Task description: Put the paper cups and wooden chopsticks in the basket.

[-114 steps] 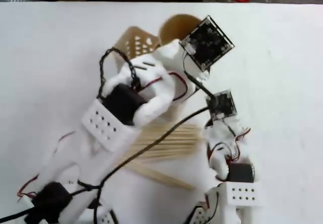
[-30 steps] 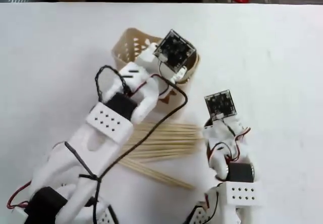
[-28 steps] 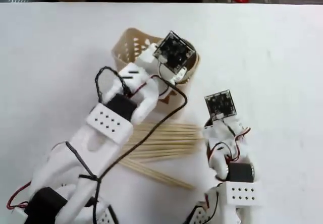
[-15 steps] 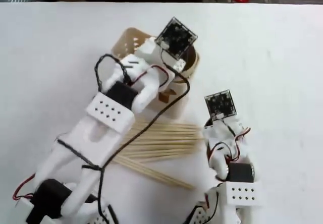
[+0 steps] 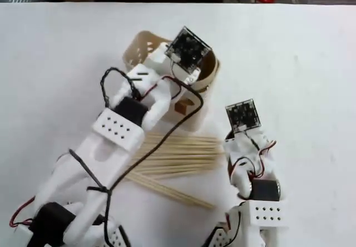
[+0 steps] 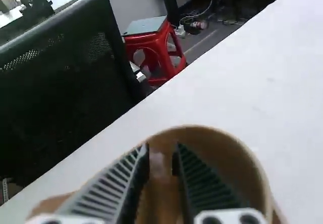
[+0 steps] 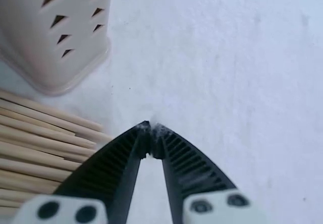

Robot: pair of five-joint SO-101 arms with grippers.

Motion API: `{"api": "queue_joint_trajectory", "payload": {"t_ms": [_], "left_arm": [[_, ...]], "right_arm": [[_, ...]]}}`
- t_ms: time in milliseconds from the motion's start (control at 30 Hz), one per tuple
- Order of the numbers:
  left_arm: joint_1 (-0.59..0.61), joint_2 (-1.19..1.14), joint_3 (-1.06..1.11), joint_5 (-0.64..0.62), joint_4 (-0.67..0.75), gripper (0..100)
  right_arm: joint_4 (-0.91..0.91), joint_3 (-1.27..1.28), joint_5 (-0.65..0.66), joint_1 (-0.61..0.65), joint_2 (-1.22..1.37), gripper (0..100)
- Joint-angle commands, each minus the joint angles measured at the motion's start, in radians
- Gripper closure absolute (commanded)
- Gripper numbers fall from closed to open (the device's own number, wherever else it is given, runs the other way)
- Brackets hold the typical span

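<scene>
1. Your left claw [image 6: 161, 149] is over the mouth of a paper cup [image 6: 237, 156], holding nothing. The jaws are partly open, with a clear gap between them.
2. From above, that cup [image 5: 210, 69] stands at one end of the basket [image 5: 138, 42], inside its outline as far as you can judge. The arm hides whether its base is seated on the basket floor.
3. Your right claw [image 7: 151, 128] has its tips together and holds nothing, low over the bench [image 5: 300, 63].
4. The wooden chopsticks [image 5: 178, 157] lie bundled on the bench just beside the basket. Their long axis runs across from one arm toward the other, and one stick is splayed off diagonally.
5. The stick ends [image 7: 75, 133] stop just beside the right claw, on its side toward the left arm, so the right arm is the nearer one.
6. To grip them, you would likely need to open the right claw and set its jaws across the sticks rather than along them.
7. The basket wall [image 7: 55, 47] stands near the stick ends. The open bench lies on the right claw's far side.
</scene>
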State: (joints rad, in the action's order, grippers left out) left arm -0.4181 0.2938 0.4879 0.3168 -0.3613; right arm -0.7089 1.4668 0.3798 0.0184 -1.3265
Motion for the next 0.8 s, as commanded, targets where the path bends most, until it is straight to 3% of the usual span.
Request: {"api": "queue_joint_trajectory", "payload": {"t_ms": [0, 367, 767], "left_arm": [[0.012, -0.005, -0.095, 0.037, -0.071, 90], [0.053, -0.005, -0.58, 0.037, -0.448, 90], [0.081, 0.041, -0.87, 0.037, -0.844, 90]], "right_arm": [[0.022, -0.006, 0.015, -0.005, -0.013, 97.8], [0.022, -0.006, 0.015, -0.005, -0.013, 97.8], [0.022, -0.006, 0.015, -0.005, -0.013, 97.8]]}}
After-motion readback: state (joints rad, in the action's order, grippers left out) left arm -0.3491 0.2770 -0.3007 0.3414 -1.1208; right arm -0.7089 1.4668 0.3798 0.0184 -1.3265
